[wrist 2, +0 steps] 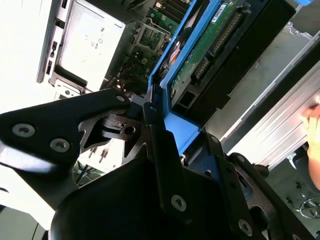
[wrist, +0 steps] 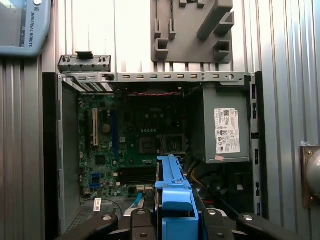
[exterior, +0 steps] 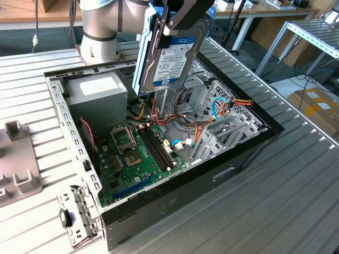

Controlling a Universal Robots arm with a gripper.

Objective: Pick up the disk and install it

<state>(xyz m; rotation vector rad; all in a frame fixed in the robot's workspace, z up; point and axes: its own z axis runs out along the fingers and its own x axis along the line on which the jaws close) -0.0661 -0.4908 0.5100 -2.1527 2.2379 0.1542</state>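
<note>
One disk (exterior: pixel 175 58) clamped in pincer (exterior: pixel 172 24) above open case (exterior: pixel 64 114) holding motherboard (exterior: pixel 132 159).

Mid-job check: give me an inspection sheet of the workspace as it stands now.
Surface: ribbed metal table carrying an open case.
Job's things: disk in its blue frame, held upright above the case, not yet installed.
Clutter: grey fixture at the exterior view's left; metal bracket by the case's corner.
Tool: tool shut on the disk's upper end.
Cables: coloured wires inside the case below the disk.
Surroundings: cardboard box and rack at the exterior view's right.
</note>
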